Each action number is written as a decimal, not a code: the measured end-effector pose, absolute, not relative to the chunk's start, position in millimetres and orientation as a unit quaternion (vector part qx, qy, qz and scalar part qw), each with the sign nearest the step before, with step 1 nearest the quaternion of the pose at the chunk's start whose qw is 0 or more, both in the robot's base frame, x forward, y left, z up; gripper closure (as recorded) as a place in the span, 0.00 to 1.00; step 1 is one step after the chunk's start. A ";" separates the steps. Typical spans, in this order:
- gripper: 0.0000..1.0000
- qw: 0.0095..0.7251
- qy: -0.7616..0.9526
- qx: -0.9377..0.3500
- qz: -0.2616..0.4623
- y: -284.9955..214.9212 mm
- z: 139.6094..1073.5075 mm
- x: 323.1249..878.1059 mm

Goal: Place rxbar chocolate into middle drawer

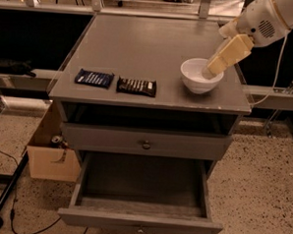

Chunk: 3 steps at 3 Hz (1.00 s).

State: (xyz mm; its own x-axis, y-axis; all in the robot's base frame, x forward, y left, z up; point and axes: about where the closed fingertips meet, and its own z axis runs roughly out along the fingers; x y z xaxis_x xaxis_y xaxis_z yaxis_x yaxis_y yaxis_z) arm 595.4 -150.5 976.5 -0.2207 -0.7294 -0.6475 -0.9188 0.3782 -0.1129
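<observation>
Grey bench point(155, 45): white bowl point(191, 82), gripper point(210, 69) over it, open or closed unclear. rxbar chocolate point(137, 86) left of bowl. middle drawer point(141, 223) below bowl, pulled out, floor bare.

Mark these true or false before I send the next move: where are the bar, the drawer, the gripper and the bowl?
1. The rxbar chocolate lies on the cabinet top, beside the blue-wrapped bar. True.
2. The middle drawer is closed. False: it is pulled out.
3. The gripper hangs over the rxbar chocolate. False: it is at the white bowl, well away from the bar.
4. The white bowl stands on the cabinet top. True.
</observation>
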 end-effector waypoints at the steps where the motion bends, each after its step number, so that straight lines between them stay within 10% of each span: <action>1: 0.00 0.326 0.764 -0.538 0.143 -125.0 973.9 615.8; 3: 0.00 0.348 0.774 -0.510 0.136 -70.5 940.3 644.4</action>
State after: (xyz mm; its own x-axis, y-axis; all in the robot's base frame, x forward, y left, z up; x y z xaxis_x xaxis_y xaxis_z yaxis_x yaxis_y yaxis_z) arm 644.4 -70.5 940.3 -0.2362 -0.6954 -0.6787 -0.8855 0.4417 -0.1443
